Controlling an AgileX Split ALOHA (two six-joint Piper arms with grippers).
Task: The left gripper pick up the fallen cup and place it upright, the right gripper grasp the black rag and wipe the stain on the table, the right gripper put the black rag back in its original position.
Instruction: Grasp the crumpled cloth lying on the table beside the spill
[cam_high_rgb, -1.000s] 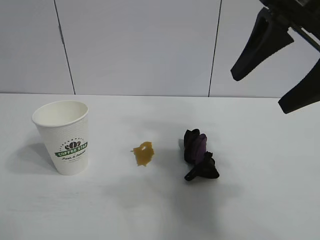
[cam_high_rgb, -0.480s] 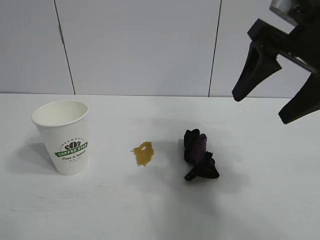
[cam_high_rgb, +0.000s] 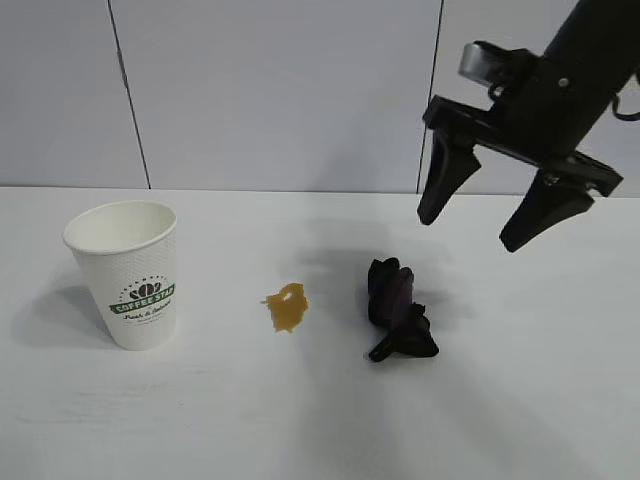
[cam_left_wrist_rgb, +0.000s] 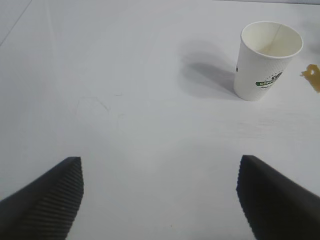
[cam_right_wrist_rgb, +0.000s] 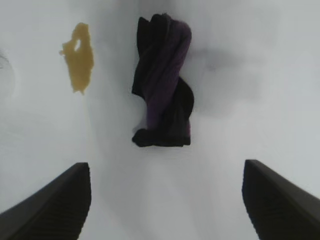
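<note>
Now my right jaws (cam_high_rgb: 470, 232) hang spread wide and empty above the rag (cam_high_rgb: 398, 311), nothing between us. Beside it lies the stain (cam_high_rgb: 287, 307); farther left the cup (cam_high_rgb: 125, 274) stands upright on the surface (cam_high_rgb: 320, 420).

Only readable text: green "COFFEE STAR" logo printed on the side of the white cup (cam_high_rgb: 132, 275), inside a banner under a small bean emblem. Smaller script line beneath it, too small to read. Left wrist view shows the same logo partly, not legible.
</note>
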